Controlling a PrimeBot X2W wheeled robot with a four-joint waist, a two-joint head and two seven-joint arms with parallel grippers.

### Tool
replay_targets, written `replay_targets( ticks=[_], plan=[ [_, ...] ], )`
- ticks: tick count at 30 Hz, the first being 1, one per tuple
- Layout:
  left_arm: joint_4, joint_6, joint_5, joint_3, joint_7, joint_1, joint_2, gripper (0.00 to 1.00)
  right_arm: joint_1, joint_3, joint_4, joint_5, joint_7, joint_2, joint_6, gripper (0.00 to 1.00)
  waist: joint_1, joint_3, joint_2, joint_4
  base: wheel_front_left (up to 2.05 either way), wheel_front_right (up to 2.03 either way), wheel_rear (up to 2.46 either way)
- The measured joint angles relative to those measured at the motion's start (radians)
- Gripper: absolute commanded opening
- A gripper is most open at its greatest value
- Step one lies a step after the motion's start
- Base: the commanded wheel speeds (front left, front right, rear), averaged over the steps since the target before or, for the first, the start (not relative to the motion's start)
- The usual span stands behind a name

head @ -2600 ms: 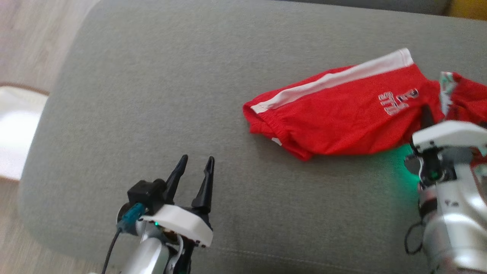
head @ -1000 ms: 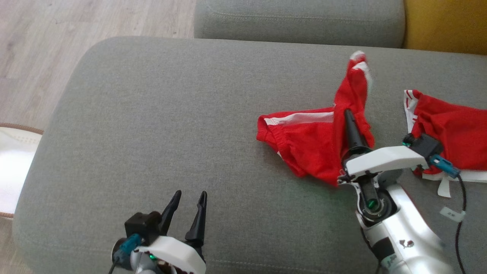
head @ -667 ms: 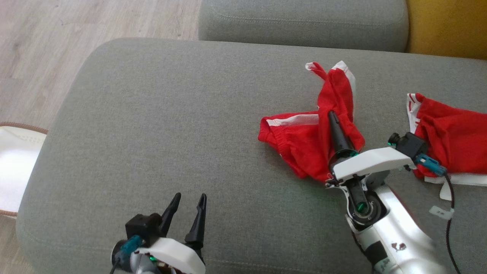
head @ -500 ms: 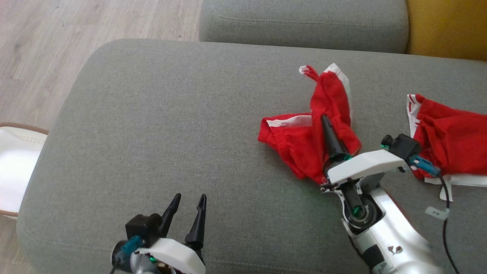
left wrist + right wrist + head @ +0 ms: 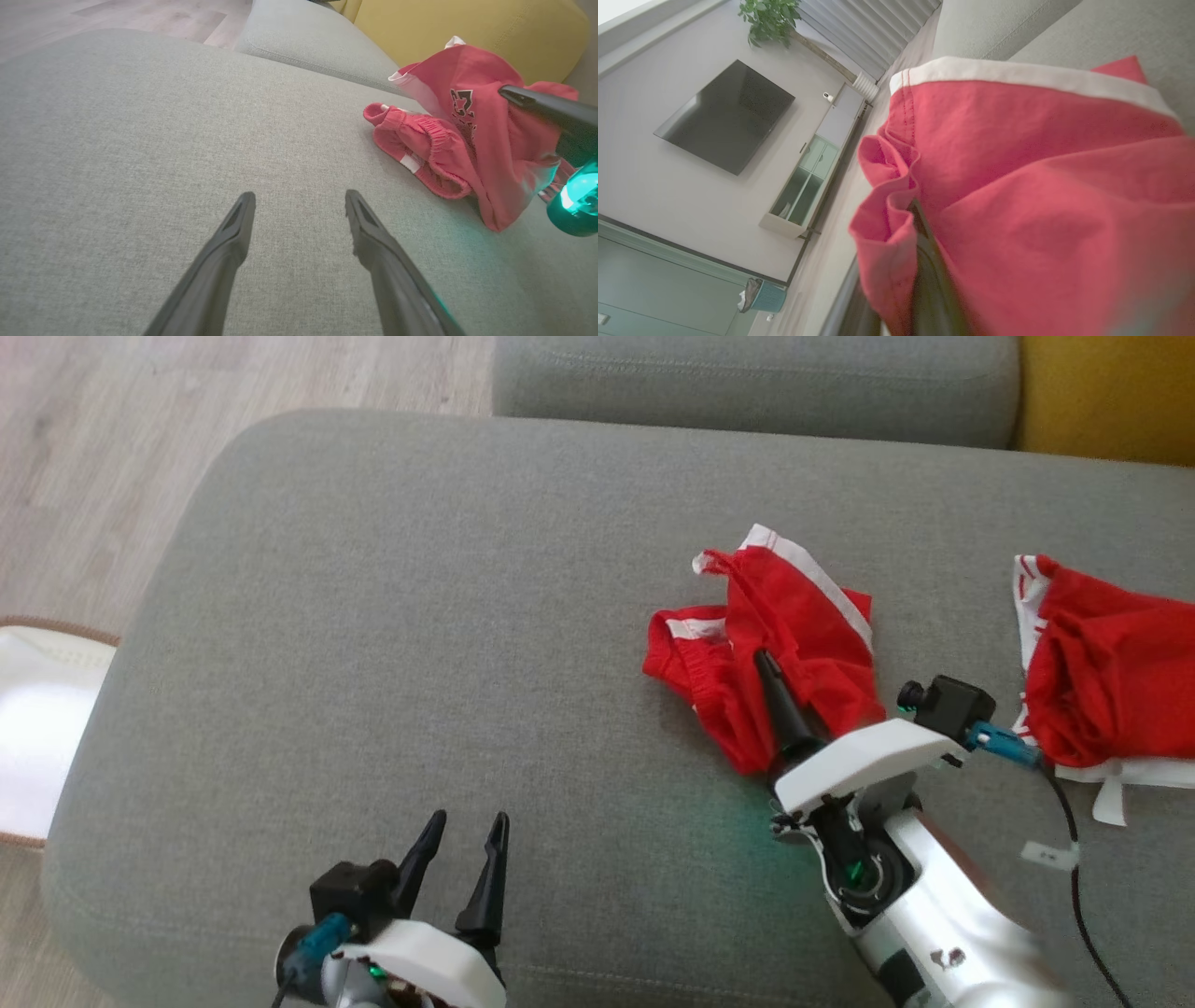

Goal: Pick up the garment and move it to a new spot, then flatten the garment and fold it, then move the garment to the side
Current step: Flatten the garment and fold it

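Two hands of mine show in the head view. My right hand (image 5: 761, 663), right of centre, is clamped shut on a bunched fold of the red shorts (image 5: 794, 616), holding part of them raised off the grey sofa cushion (image 5: 420, 616). My left hand (image 5: 467, 821), lower left, hangs spread wide, empty. Another red garment (image 5: 1111, 681) lies at the right edge.

The left gripper (image 5: 469, 818) and right gripper (image 5: 762, 659) have black tapered fingers (image 5: 782, 709) on white housings (image 5: 859, 761). Silver forearms (image 5: 943, 915) carry black cameras (image 5: 948, 702) with teal plugs (image 5: 994, 739).
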Motion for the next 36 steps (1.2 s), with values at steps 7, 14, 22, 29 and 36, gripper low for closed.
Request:
replay_targets(
  ticks=[7, 14, 22, 29, 36],
  plan=[
    [0.0, 0.001, -0.006, -0.026, 0.0, -0.007, 0.0, 1.0, -0.078, 0.045, 0.097, -0.04, -0.011, -0.003, 0.0, 0.0, 0.0, 0.029, 0.0, 0.023, 0.0, 0.0, 0.0],
    [0.001, 0.002, -0.024, -0.036, 0.0, -0.032, 0.0, 1.0, -0.104, 0.119, 0.187, -0.036, -0.029, -0.004, 0.0, 1.0, 0.0, 0.047, 0.0, 0.051, 0.0, 0.0, 0.0],
    [0.002, 0.009, -0.027, -0.055, 0.0, -0.043, 0.0, 1.0, -0.125, 0.227, 0.241, 0.009, -0.032, -0.006, 0.0, 1.0, 0.0, 0.059, 0.0, 0.07, 0.0, 0.0, 0.0],
    [0.009, 0.015, -0.034, -0.053, 0.0, -0.043, 0.0, 1.0, -0.147, 0.341, 0.216, 0.045, -0.05, -0.009, 0.0, 1.0, 0.0, 0.049, 0.0, 0.05, 0.0, 0.0, 0.0],
    [0.011, 0.015, -0.034, -0.042, 0.0, -0.041, 0.0, 1.0, -0.148, 0.45, 0.173, 0.097, -0.029, -0.009, 0.0, 1.0, 0.0, 0.017, 0.0, 0.009, 0.0, 0.0, 0.0]
  ],
)
